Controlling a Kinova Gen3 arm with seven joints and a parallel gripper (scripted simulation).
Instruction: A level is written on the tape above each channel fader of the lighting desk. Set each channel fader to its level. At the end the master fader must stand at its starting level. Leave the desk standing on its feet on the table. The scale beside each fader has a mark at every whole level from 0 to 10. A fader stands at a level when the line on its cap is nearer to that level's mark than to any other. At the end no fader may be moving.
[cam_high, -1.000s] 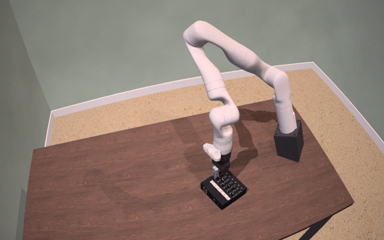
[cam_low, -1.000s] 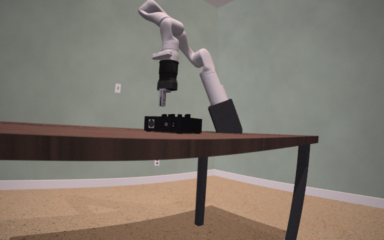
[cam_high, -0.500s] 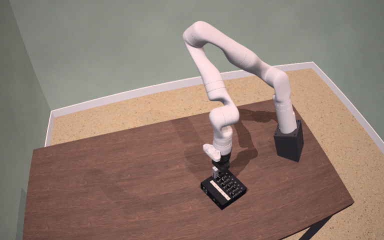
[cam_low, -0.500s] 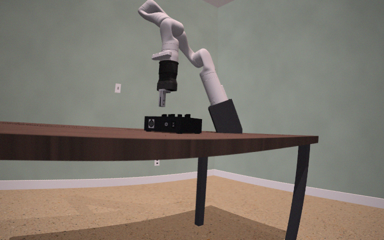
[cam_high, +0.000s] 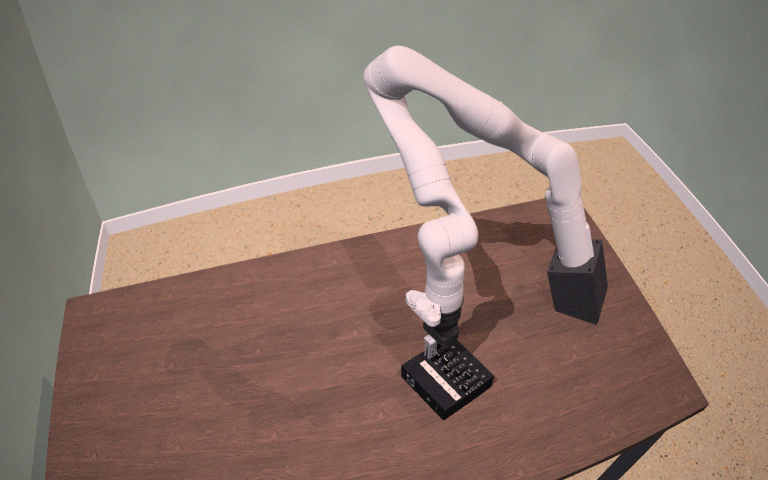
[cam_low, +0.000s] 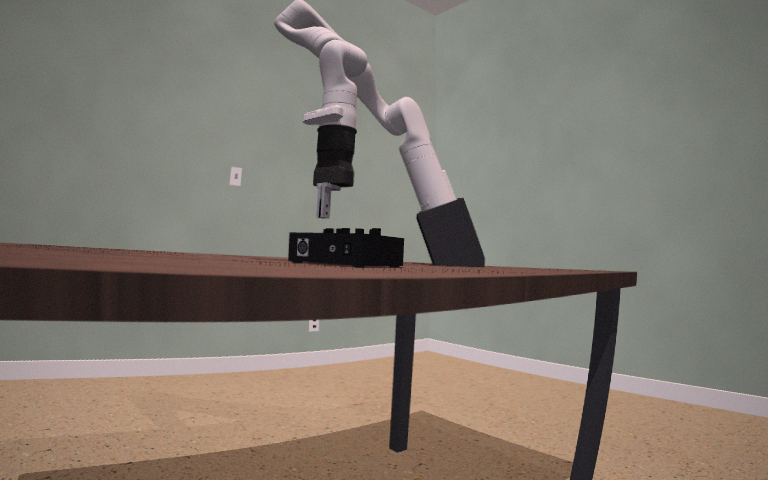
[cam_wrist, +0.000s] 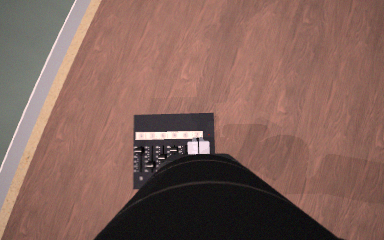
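Observation:
The black lighting desk (cam_high: 433, 396) (cam_low: 373, 251) (cam_wrist: 150, 122) stands flat on the brown table (cam_high: 226, 339) (cam_low: 169, 277) (cam_wrist: 275, 75). A pale tape strip (cam_high: 440, 380) (cam_wrist: 167, 135) with written levels runs along its top, with a row of faders (cam_high: 464, 373) (cam_wrist: 150, 157) beside it; the levels are too small to read. My gripper (cam_high: 429, 345) (cam_low: 323, 213) (cam_wrist: 197, 143) is shut with nothing between its fingers. It hangs a little above one end of the desk, clear of the fader caps. In the wrist view the gripper body hides part of the faders.
The arm's dark base block (cam_high: 577, 285) (cam_low: 450, 234) stands on the table behind the desk. The table's near edge lies well beyond the desk in the top view.

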